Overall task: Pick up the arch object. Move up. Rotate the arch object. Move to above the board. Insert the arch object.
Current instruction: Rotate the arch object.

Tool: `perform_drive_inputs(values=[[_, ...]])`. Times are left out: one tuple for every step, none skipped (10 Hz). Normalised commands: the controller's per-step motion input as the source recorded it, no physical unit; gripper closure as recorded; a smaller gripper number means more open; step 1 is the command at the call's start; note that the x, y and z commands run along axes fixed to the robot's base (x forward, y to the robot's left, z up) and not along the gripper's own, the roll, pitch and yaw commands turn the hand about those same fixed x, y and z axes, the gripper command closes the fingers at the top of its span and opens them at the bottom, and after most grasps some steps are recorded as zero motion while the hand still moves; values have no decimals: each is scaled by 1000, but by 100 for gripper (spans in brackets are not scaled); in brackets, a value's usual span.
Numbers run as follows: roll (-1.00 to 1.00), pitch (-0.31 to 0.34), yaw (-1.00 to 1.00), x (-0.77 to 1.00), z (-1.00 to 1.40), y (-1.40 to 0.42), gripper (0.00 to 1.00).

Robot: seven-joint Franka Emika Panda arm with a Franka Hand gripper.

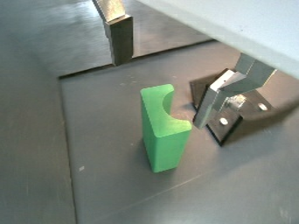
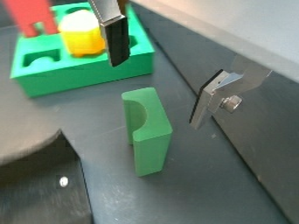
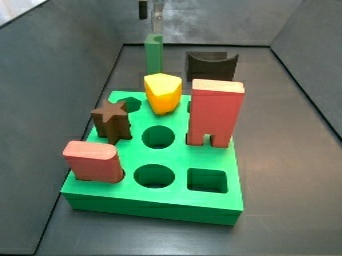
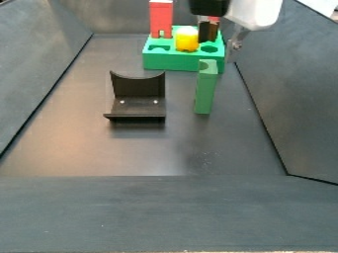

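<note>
The arch object (image 1: 163, 127) is a tall green block with a curved notch at its top, standing upright on the dark floor. It shows in both wrist views (image 2: 147, 131) and both side views (image 3: 154, 55) (image 4: 208, 87). My gripper (image 1: 172, 74) is open just above it, one finger (image 1: 121, 39) on each side, touching nothing. The gripper also shows in a wrist view (image 2: 163, 70) and a side view (image 4: 222, 30). The green board (image 3: 174, 195) lies apart from the arch and is also in a side view (image 4: 179, 59) and a wrist view (image 2: 93, 70).
The board holds a red tall block (image 3: 217, 112), a yellow piece (image 3: 162, 92), a brown star (image 3: 111, 120) and a pink block (image 3: 91, 160). The dark fixture (image 4: 134, 96) stands beside the arch (image 1: 239, 109). Sloped dark walls ring the floor.
</note>
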Motion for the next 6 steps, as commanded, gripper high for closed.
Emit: perform_drive_inputs(values=[[29, 24, -1000, 14, -6, 22, 0], [37, 30, -1000, 14, -6, 21, 0], [44, 37, -1000, 15, -6, 21, 0], [43, 38, -689, 15, -6, 20, 0], [42, 38, -535, 15, -6, 20, 0], [41, 37, -304, 15, -5, 20, 0]])
